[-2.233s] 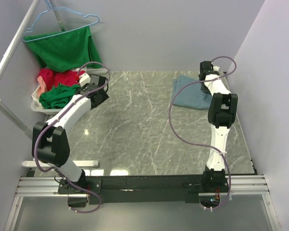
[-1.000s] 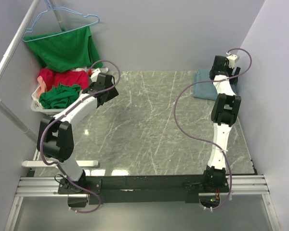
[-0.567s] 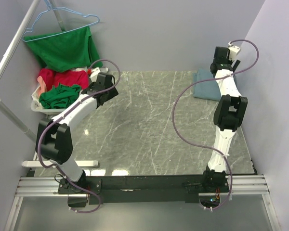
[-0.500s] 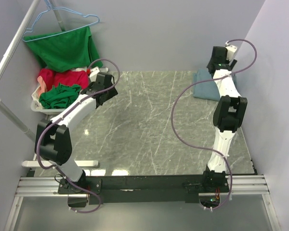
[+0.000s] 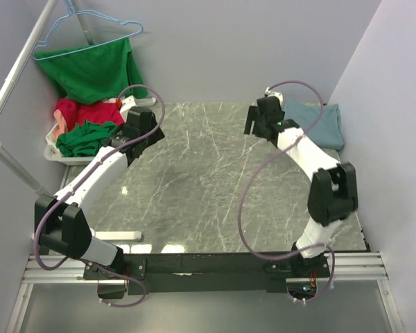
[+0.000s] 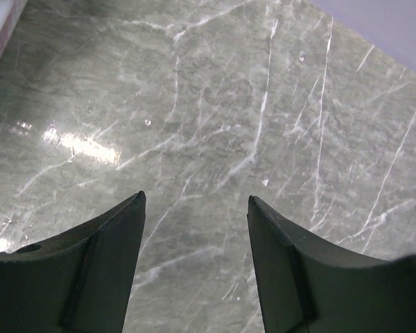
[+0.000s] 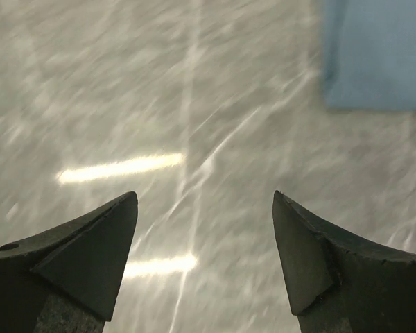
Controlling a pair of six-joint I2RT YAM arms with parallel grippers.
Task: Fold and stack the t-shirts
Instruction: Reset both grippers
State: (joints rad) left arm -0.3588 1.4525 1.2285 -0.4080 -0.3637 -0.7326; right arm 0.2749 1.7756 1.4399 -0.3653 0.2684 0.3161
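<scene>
A dusty grey-blue t-shirt (image 5: 320, 122) lies folded flat at the table's back right corner; its edge shows in the right wrist view as a blue patch (image 7: 378, 48). Red t-shirt (image 5: 80, 112) and dark green t-shirt (image 5: 85, 137) lie crumpled in a white basket (image 5: 54, 154) at the left. My right gripper (image 5: 254, 122) hovers left of the blue shirt, open and empty (image 7: 204, 198) over bare marble. My left gripper (image 5: 145, 132) hangs just right of the basket, open (image 6: 196, 201), nothing between its fingers.
A green shirt (image 5: 90, 69) hangs on a blue wire hanger (image 5: 90, 28) from a slanted white rail (image 5: 14, 83) at the back left. Grey walls close in the back and right. The marble tabletop (image 5: 208, 180) stretches between the arms.
My right arm has swung left from the back right corner, off the blue shirt, which now lies uncovered. My left arm's elbow has dropped back while its gripper stayed near the basket.
</scene>
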